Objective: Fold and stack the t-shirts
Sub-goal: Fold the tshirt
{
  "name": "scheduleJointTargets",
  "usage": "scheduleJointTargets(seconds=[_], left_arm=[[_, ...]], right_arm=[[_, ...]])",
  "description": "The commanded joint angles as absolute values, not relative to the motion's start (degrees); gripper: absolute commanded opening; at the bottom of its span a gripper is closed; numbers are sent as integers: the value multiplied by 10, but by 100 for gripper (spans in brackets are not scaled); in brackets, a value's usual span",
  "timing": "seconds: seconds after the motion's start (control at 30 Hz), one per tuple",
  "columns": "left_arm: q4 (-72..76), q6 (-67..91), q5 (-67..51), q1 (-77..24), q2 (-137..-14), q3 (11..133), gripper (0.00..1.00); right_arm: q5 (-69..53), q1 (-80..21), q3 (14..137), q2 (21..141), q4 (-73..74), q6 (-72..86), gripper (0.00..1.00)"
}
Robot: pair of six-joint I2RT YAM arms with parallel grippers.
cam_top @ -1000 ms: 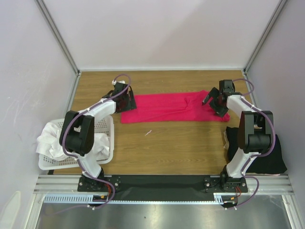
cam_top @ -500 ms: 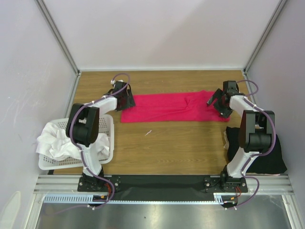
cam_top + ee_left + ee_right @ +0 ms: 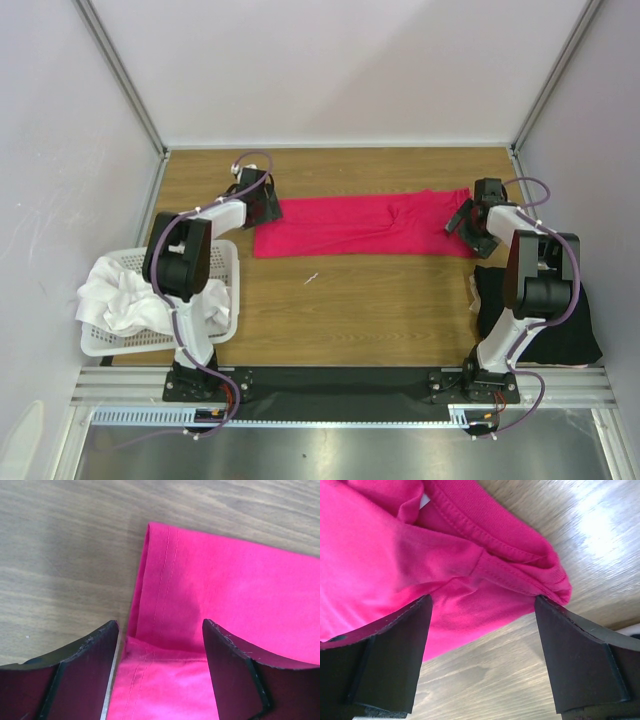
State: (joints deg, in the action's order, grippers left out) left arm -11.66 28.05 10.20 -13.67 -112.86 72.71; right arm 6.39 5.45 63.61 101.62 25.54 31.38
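The crimson-pink t-shirt [image 3: 360, 225] lies folded into a long strip across the far middle of the table. My left gripper [image 3: 262, 205] is open at its left end, jaws astride the hemmed edge [image 3: 160, 605]. My right gripper [image 3: 470, 228] is open at its right end, where the collar [image 3: 485, 540] bunches, with pink cloth between its fingertips. A black t-shirt [image 3: 545, 320] lies at the near right beside the right arm. White t-shirts [image 3: 120, 295] are heaped in the basket at the left.
The white perforated basket [image 3: 225, 262] stands at the near left edge by the left arm's base. A small white scrap [image 3: 312, 278] lies on the wood in front of the pink shirt. Grey walls close in the back and sides.
My right gripper has moved right and slightly forward, still over the shirt's right end. My left gripper has edged a little toward the back at the left end.
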Motion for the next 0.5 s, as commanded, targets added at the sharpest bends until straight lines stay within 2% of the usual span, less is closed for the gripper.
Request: scheduleJointTargets(seconds=[0.0,0.13,0.47], left_arm=[[-97,273,110,-133,-1144,752,74],[-91,257,108,-133,-1139,756,74],[-69,116,43,-158,-1017,788,76]], right_arm=[[98,66,640,996,263,295,88],[77,67,656,985,260,289,88],[8,21,762,954,247,338,89]])
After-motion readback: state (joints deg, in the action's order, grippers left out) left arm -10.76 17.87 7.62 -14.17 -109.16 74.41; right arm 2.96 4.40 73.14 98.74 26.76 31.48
